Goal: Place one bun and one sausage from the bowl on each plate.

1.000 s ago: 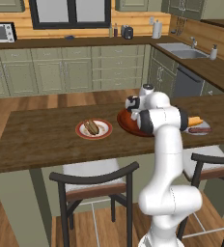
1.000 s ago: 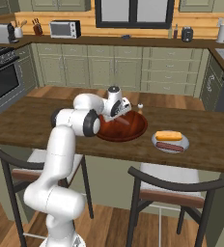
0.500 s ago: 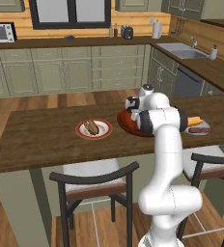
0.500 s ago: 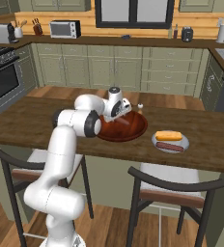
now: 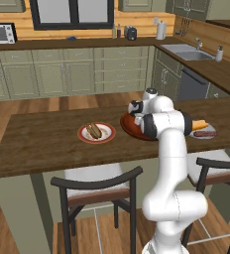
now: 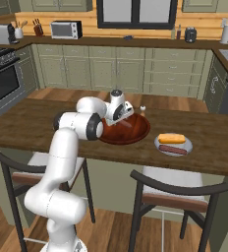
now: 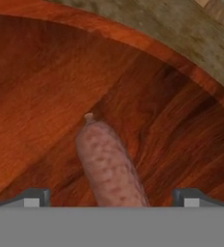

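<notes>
Wood island counter (image 5: pixel 47 144), 2 dark stools (image 5: pixel 99 191), sage cabinets (image 6: pixel 116 71), microwave (image 6: pixel 66 29), window (image 5: pixel 72 12), sink (image 5: pixel 189 51), wood floor (image 5: pixel 62 101).

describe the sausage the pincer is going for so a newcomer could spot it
On the long dark wooden island counter sits a wide glossy reddish-brown bowl. Inside it, between the open pincer tips, lies a mottled pinkish-brown sausage; unlike the sausages lying beside buns on the plates, it lies alone in the bowl.

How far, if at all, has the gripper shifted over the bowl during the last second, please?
Only slightly: the gripper has sunk a little lower towards the bowl, open, with a sausage between its fingertips.
</notes>
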